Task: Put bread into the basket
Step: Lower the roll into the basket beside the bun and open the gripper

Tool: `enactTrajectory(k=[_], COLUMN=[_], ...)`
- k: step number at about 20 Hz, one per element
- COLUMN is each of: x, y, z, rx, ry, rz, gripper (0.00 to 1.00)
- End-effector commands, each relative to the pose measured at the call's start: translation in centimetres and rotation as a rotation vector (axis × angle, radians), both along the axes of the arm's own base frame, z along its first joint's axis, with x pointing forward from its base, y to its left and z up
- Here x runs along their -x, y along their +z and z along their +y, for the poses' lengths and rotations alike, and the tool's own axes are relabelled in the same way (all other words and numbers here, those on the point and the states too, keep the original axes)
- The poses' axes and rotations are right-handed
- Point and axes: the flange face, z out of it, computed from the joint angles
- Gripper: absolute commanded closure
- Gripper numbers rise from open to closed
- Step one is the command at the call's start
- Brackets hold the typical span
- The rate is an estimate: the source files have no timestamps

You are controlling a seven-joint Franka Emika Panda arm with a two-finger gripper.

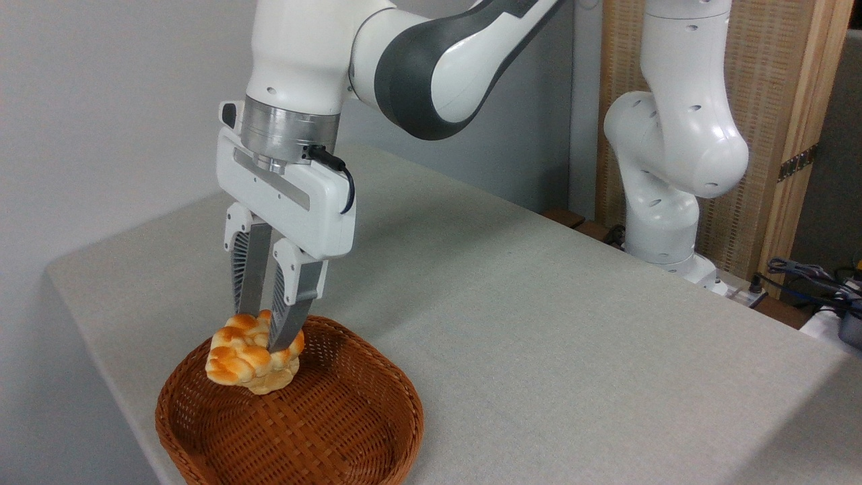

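The tool (264, 330), opening around the bread (250, 360), is letting it go over the basket (377, 431) at its 11 o'clock side; only finishing the release seems left.

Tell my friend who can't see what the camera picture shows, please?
A white robot arm's gripper is letting go of a golden braided bread just over a brown woven basket. The basket sits near the front corner of a grey table.
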Motion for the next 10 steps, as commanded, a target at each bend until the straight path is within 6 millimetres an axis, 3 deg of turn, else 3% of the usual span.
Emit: enactTrajectory(k=[1,10], x=[0.0,1.7], y=[0.5,0.8], z=[0.2,-1.0], rx=[-0.009,-0.011], ry=[-0.004,-0.029], rz=[-0.008,0.123], gripper=[0.00,0.00])
